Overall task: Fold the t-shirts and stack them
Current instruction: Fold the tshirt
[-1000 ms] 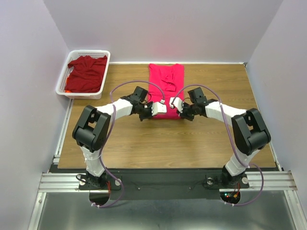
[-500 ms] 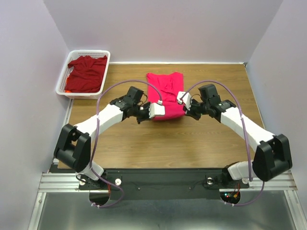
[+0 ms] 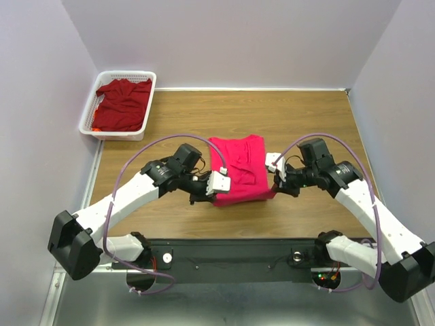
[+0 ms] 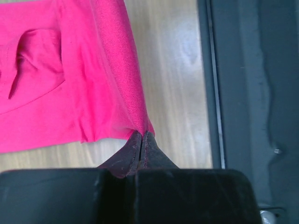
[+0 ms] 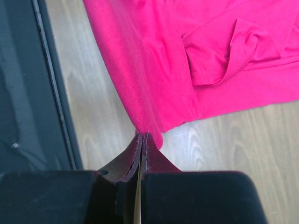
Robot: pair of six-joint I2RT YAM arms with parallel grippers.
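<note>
The pink t-shirt (image 3: pixel 238 170) lies folded into a narrow rectangle on the desk (image 3: pixel 306 115), well to the right of the basket (image 3: pixel 92 112) and much nearer the arm bases than the basket is. A second ago it lay level with the basket at the far edge. Since then it has been dragged toward the near edge, and both arms have dropped their elbows low and swung them outward. The left gripper (image 4: pixel 141 136) has its jaws clenched on the near corner on the basket's side. The right gripper (image 5: pixel 142 136) has its jaws clenched on the near corner away from the basket. At each pinch the cloth rises off the wood in a taut ridge. The fabric is a soft, fine knit, smooth over most of the panel, with a loose sleeve flap and a curved seam lying on top. The maroon t-shirt (image 3: pixel 122 103) sits crumpled inside the basket, which is white plastic mesh with a flat rim, and a small patch of orange shows at its near corner. The desk is pale wood-grain laminate edged by a dark strip just past the gripped corners, farther from the basket.
</note>
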